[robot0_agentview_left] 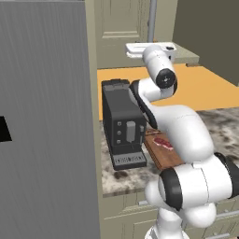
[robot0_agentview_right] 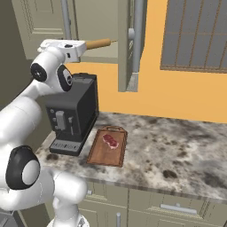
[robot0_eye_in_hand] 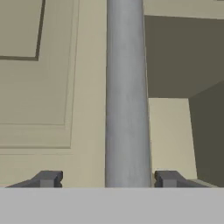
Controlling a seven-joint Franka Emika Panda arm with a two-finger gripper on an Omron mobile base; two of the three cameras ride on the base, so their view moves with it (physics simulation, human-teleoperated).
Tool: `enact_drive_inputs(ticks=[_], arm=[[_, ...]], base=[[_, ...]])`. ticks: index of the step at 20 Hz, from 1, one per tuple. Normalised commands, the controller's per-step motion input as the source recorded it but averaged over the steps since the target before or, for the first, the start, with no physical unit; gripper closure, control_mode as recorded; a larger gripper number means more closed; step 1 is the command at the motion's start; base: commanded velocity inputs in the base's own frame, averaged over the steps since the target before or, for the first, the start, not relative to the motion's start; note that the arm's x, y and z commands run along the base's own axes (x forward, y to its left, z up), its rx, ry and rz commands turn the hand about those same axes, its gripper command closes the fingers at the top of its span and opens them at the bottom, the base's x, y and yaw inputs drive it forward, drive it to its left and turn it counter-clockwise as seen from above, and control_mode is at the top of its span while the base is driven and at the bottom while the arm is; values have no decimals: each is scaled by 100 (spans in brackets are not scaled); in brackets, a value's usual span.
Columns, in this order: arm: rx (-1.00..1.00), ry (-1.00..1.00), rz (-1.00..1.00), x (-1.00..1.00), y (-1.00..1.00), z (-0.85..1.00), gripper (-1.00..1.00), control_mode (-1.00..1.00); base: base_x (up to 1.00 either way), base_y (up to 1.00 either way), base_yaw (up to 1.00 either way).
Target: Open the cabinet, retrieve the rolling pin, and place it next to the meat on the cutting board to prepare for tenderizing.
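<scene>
The cabinet (robot0_agentview_right: pixel 44 17) hangs above the counter. Its left door is closed and its right door (robot0_agentview_right: pixel 126 44) swings out edge-on. On the shelf inside lies the rolling pin (robot0_agentview_right: pixel 98 43). My gripper (robot0_eye_in_hand: pixel 107 178) is open and straddles the left door's grey bar handle (robot0_eye_in_hand: pixel 127 96) near its lower end; the right fingertip (robot0_eye_in_hand: pixel 168 178) is almost on the bar, the left one stands apart. From the base cameras the gripper (robot0_agentview_right: pixel 68 42) (robot0_agentview_left: pixel 151 43) is up at that handle (robot0_agentview_left: pixel 152 18). Below, the meat (robot0_agentview_right: pixel 110 141) lies on the far part of the cutting board (robot0_agentview_right: pixel 104 155).
A black coffee machine (robot0_agentview_right: pixel 73 115) stands left of the board, under my arm. A tall grey fridge (robot0_agentview_left: pixel 46 121) walls off the left. The marbled counter (robot0_agentview_right: pixel 177 150) stretches right of the board. Drawers (robot0_agentview_right: pixel 177 208) sit below the counter edge.
</scene>
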Motion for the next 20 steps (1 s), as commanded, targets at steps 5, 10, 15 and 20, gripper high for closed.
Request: enact_drive_inputs(ticks=[5,10,15,20], arm=[[0,5,0,9,2,0,100,-100],[0,1,0,-2,2,-7,100,-100],[0,0,0,-10,1,-3,100,-100],[0,0,0,-17,0,-3,100,-100]], base=[[0,0,0],[0,0,0],[0,0,0],[0,0,0]])
